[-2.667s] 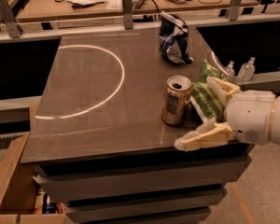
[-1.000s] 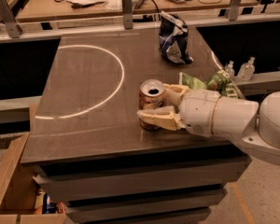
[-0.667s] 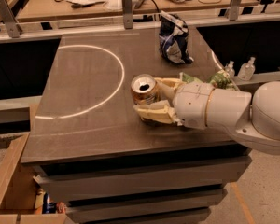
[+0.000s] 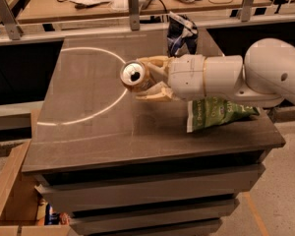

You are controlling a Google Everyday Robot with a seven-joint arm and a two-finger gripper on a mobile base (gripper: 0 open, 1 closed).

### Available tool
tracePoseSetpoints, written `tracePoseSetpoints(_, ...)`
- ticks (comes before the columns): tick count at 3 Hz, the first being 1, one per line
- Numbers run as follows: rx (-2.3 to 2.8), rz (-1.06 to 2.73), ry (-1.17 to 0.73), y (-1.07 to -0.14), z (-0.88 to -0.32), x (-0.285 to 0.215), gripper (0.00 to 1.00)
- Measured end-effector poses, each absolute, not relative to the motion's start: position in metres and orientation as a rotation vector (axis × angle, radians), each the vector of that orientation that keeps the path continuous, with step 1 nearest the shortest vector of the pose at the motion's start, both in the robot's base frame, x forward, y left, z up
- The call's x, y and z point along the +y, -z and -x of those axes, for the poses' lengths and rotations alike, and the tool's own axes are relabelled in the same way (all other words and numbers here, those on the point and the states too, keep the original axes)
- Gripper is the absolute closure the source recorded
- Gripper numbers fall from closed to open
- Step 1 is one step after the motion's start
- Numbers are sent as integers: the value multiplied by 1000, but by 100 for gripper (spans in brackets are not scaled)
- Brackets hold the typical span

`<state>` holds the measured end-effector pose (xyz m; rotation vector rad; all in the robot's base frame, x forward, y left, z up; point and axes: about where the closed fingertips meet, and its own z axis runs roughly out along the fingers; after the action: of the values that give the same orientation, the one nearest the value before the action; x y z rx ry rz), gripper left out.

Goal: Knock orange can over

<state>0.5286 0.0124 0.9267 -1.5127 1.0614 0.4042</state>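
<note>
1. The end effector (image 4: pixel 146 79) is in at centre frame, reaching from the right over the counter (image 4: pixel 88 141), with the white arm (image 4: pixel 275 73) trailing off to the right edge.
2. Its fingers (image 4: pixel 155 63) are closed on the orange can (image 4: pixel 133 75), gripping it.
3. The can sits just left of centre and is tipped hard. Its silver top and opening face out towards the viewer, and its body runs back between the fingers.
4. It is held up off the counter in the closed fingers.
5. The green chip bag (image 4: pixel 221 113) is under the arm at right, and the dark blue chip bag (image 4: pixel 182 33) is behind, at upper centre.
6. My read is that the knock itself is in hand and close to finished.
7. Next, the can must be left on its side and the end effector pulled back clear without dragging it upright.
</note>
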Motion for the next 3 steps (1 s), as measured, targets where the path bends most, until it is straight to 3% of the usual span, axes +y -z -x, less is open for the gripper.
tracePoseSetpoints(3, 886, 1885, -305, -919, -525, 19, 100)
